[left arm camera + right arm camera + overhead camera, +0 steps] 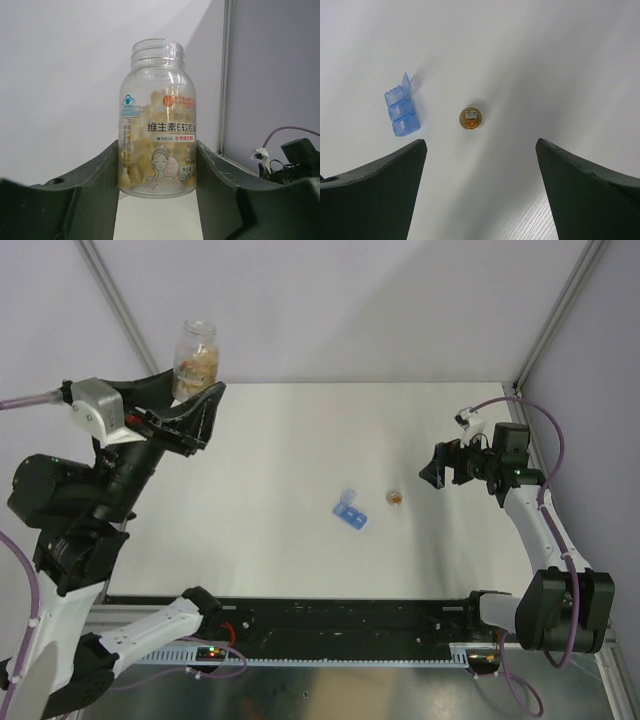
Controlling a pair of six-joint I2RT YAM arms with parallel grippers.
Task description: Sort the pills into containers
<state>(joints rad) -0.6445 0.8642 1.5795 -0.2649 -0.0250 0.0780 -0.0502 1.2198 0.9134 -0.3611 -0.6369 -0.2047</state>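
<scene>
Top external view gives the main relation. The light-blue pill box (350,512) lies near the middle of the surface (260,460), and its long axis runs on a slight diagonal, with the far end leaning to the left side. The right arm (535,525) is the nearer one. Its right jaws hang released and spread wide above the surface, grasping nothing.

From the right wrist camera the box sits ahead and to the left of them, with its long axis pointing nearly away. The open compartment (393,95), with its lid (406,85) standing up, is at the farthest end. A small round amber thing (471,118) lies just beside the box, straight ahead of the jaws.

The left arm (110,490) is well apart, at the far left corner. Its left jaws are clenched on a clear bottle (157,125), which is upright, uncapped and mouth up, with yellow capsules (145,150) inside. I cannot tell if its base touches the surface.

I judge the coming move must bring this mouth across to the open compartment.
</scene>
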